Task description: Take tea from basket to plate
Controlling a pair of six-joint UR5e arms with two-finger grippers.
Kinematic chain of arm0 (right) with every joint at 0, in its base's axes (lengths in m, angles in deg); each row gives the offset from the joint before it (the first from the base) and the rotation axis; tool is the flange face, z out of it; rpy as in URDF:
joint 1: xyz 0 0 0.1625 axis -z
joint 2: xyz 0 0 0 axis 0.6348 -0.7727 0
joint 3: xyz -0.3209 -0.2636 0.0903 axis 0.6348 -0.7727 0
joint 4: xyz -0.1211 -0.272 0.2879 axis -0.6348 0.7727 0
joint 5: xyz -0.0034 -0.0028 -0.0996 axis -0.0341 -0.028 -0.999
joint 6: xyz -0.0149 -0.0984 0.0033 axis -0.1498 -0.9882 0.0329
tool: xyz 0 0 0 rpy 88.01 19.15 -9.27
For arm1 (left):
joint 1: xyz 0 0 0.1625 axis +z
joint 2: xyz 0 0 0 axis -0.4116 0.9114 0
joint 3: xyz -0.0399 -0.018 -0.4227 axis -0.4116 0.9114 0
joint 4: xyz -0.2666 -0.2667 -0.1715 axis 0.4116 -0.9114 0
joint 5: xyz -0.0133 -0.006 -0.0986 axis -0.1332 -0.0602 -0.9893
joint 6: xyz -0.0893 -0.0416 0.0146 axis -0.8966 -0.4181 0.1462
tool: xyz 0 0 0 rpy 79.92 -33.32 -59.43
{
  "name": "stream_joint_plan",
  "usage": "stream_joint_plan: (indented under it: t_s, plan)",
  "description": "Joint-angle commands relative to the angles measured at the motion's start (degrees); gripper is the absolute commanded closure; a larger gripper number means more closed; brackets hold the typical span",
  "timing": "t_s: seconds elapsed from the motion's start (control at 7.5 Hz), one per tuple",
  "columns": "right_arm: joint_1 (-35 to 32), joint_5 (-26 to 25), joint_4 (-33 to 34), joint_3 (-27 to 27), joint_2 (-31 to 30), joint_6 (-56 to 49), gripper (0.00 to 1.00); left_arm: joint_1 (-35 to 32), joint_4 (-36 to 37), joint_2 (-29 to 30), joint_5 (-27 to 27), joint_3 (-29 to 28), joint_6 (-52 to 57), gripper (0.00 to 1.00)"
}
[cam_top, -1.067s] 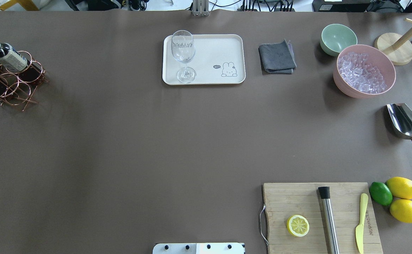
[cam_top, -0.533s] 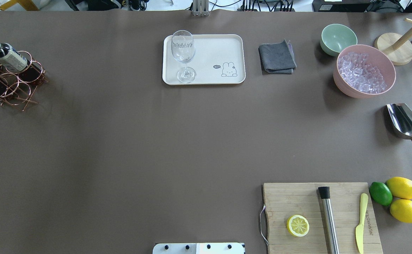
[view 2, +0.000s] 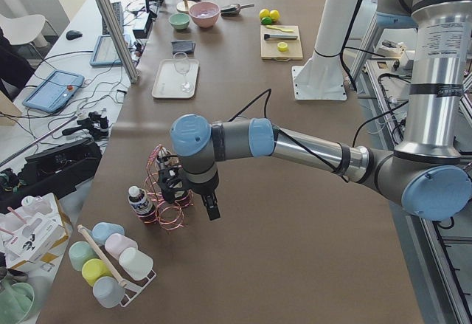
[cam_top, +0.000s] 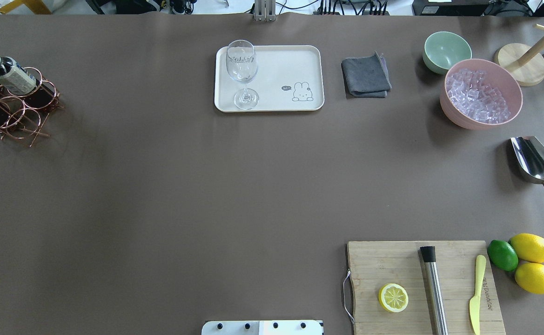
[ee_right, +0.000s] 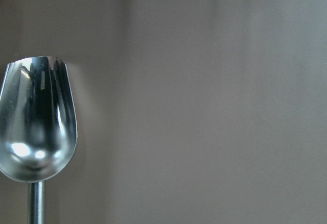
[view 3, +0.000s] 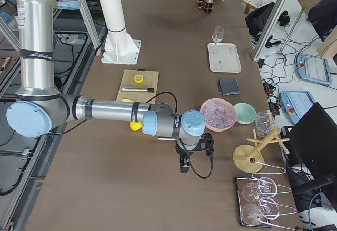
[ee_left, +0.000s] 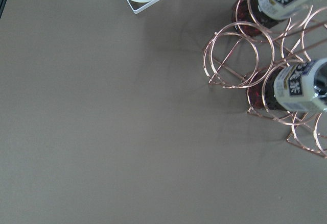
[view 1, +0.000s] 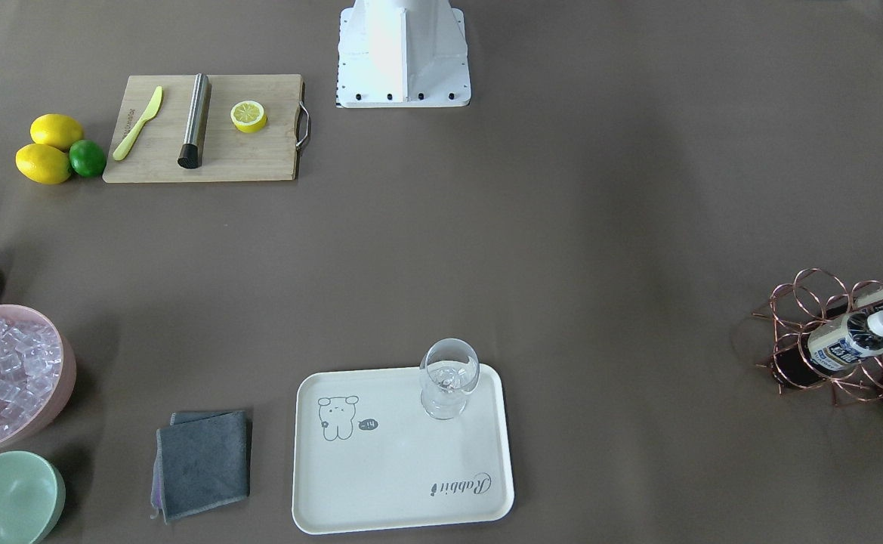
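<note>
Bright, even, diffuse light covers the brown bench [cam_top: 160, 209], with faint paler and darker bands running across it. Shadows are soft: a dim smear to the left of the pink bowl [cam_top: 455, 118], and faint lines beside the basket [ee_left: 210, 54]. The scoop [ee_right: 36, 117] carries hot glare spots. The left wrist view is slightly soft, and the tea [ee_left: 301, 83] label is blurred.

The bench [cam_top: 160, 209] is seen from above and, mirrored, from across; both ends are viewed lengthwise. The basket [ee_left: 211, 55] is shared by the close left-wrist and overhead views.
</note>
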Motion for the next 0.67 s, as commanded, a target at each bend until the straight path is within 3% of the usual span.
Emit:
stream_joint_plan:
  t_s: [0.0,0.13,0.53]
  plan:
    - [0.02,-0.61,-5.07,-2.65,-0.14,0.12,0.0,4.56,2.18,7.94,-0.84,-0.67,-23.12,0.03]
    - [0.02,-0.61,-8.75,-4.68,-0.14,0.2,0.0,5.73,1.57,8.67,-1.02,-1.2,-30.61,0.03]
    - [0.02,-0.61,-10.2,-4.87,-0.06,0.38,0.0,5.31,0.95,12.28,-1.02,-3.67,-31.56,0.02]
